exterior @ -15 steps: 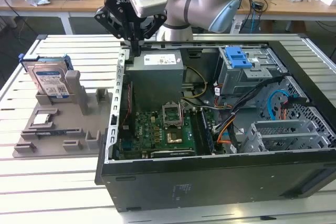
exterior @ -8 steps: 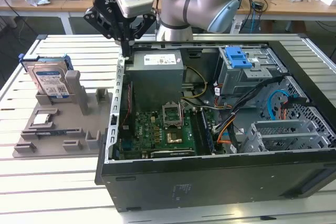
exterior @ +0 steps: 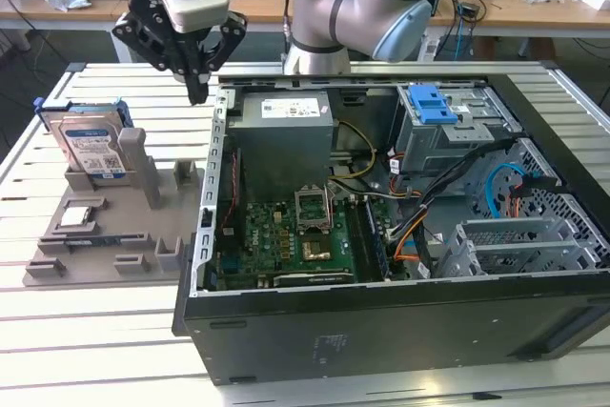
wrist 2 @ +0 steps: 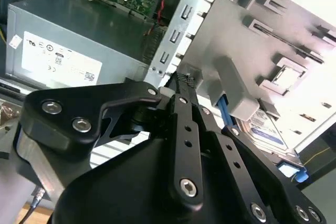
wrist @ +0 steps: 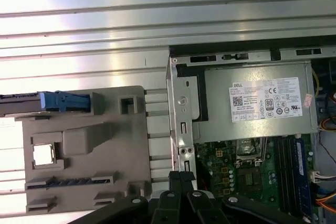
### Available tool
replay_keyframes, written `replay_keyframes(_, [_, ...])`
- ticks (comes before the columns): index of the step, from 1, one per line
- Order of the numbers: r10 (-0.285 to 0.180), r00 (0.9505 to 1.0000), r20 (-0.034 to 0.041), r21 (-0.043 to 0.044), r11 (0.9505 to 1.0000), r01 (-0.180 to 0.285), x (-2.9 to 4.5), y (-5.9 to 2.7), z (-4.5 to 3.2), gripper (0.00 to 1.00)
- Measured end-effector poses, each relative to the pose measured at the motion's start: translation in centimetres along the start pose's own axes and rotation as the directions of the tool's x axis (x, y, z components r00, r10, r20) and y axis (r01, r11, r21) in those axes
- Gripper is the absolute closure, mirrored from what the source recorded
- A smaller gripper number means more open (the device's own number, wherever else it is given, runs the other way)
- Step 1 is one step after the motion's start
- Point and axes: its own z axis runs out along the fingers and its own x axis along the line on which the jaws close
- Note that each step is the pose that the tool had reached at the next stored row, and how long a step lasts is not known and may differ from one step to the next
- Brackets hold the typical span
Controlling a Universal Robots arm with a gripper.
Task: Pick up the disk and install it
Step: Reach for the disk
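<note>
Gripper (wrist 2: pixel 182 81) links sit closest in both wrist views: black, bolted, narrowing to two fingers pressed together at the tips. Nothing is held between them.

Exterior view: the gripper hangs tips-down from the silver arm (exterior: pixel 372 7), above the line where the grey holder (exterior: pixel 105 235) meets the side wall of the computer case (exterior: pixel 381 321), toward the far end of that wall. It touches nothing.

Slatted metal table (exterior: pixel 95 350) carries everything. The holder lies flat on the table toward the exterior view's left edge. The open case takes up the middle and the exterior view's right, its wall just beside the holder's edge.

The disk (exterior: pixel 91 145) stands on edge in a slot at the holder's far corner on the exterior view's left. Its white-and-blue label faces the camera and blue rails frame it. It is apart from the gripper. The first wrist view shows it edge-on as a dark strip with a blue rail end.

Inside the case:
- the grey power supply (exterior: pixel 286 131) sits against the far wall, next to the holder side
- the green circuit board (exterior: pixel 286 235) lies below it toward the near wall, with its processor socket bare
- the metal drive cage (exterior: pixel 448 135) stands at the far wall toward the exterior view's right, with a blue latch (exterior: pixel 429 102) on top
- blue, orange and black cables (exterior: pixel 448 207) run from the cage to the board
</note>
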Motion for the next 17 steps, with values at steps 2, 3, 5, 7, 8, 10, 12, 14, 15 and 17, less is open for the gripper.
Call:
replay_keyframes(2, [0.000,1.0000,-0.0001,0.0001,1.0000,0.000,0.75,-0.05,-0.02,0.89])
replay_keyframes(3, [0.000,1.0000,-0.0001,0.0001,1.0000,0.000,1.02,-0.07,-0.03,0.89])
replay_keyframes(5, [0.000,1.0000,-0.0001,0.0000,1.0000,0.000,1.85,-0.13,-0.05,0.89])
replay_keyframes(7, [0.000,1.0000,0.0000,0.0001,1.0000,0.000,2.61,-0.18,-0.07,0.89])
replay_keyframes(8, [0.000,1.0000,-0.0001,0.0000,1.0000,0.000,3.09,-0.22,-0.09,0.89])
replay_keyframes(10, [0.000,1.0000,-0.0001,0.0001,1.0000,0.000,4.02,-0.29,-0.11,0.89])
replay_keyframes(12, [0.000,1.0000,-0.0001,0.0000,1.0000,0.000,4.82,-0.34,-0.13,0.89])
replay_keyframes(14, [0.000,1.0000,-0.0001,0.0000,1.0000,0.000,5.40,-0.38,-0.15,0.89])
replay_keyframes(15, [0.000,1.0000,-0.0001,0.0000,1.0000,0.000,5.72,-0.41,-0.16,0.89])
replay_keyframes(17, [0.000,1.0000,-0.0001,0.0001,1.0000,0.000,6.45,-0.46,-0.18,0.89])
